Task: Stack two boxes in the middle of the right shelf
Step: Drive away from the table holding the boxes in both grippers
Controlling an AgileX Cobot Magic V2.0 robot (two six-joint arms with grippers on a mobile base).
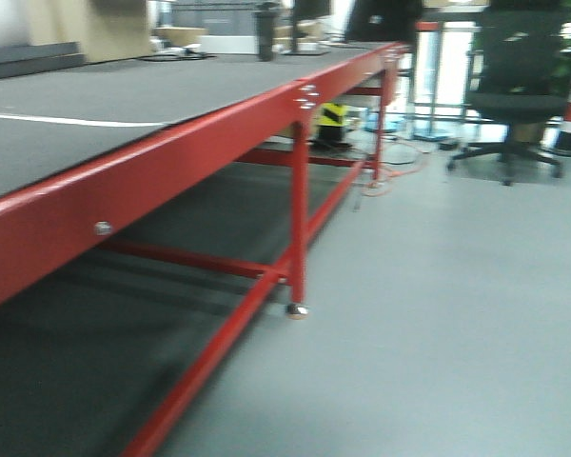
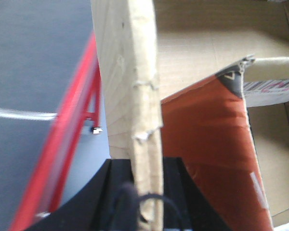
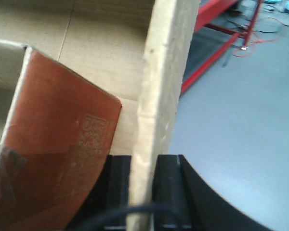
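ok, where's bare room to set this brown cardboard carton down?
Red-framed table's dark grey top: bare along the near stretch, cluttered at the far end around a dark cylinder. Grey floor right of the table: open up to the black office chair and orange cable by the far leg.

We find the desk [image 1: 124,105] filling the left, the floor [image 1: 457,314] to its right, and a chair [image 1: 519,86] standing farther back on that floor. Our left hand [image 2: 147,192] has a wall of the box [image 2: 120,72] between its fingers [image 2: 176,192], desk to the left, a flap [image 2: 207,144] inside the box to the right; our right hand [image 3: 143,187] pinches another wall, floor on its right.
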